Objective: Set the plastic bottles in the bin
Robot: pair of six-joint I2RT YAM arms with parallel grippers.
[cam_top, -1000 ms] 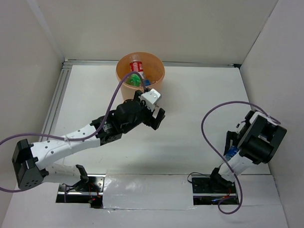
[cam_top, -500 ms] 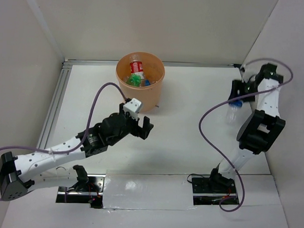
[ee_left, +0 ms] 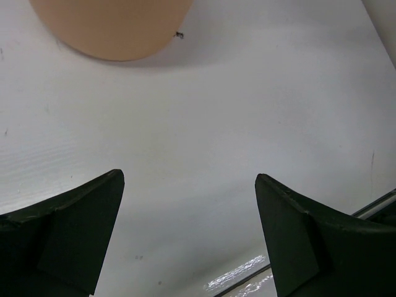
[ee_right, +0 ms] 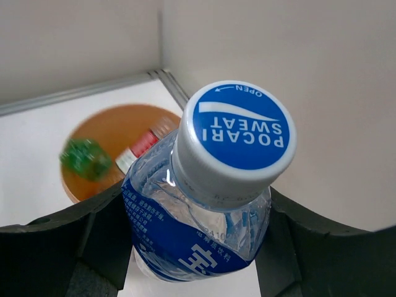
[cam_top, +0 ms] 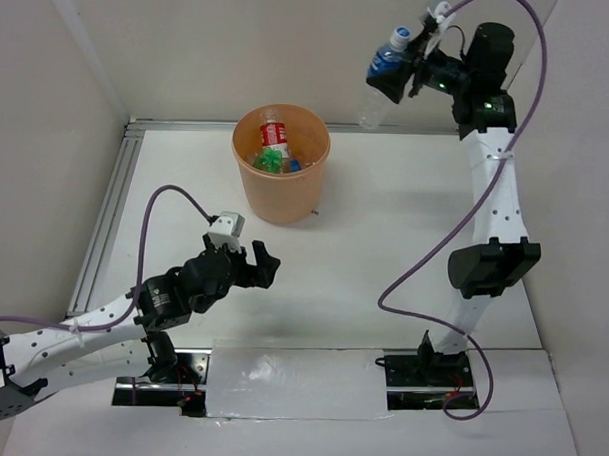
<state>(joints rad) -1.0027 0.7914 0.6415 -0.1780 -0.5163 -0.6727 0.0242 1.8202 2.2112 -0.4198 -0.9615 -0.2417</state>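
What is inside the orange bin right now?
Inside the bin a red-labelled bottle, a green bottle and a blue bit show. The bin's floor and anything beneath them are covered.

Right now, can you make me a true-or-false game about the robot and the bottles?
1. The right gripper holds a blue-capped bottle. True.
2. That bottle is already inside the bin. False: it is held up in the air, off to the bin's side.
3. The left gripper is holding a bottle. False: it is open and empty.
4. A green bottle lies in the bin. True.
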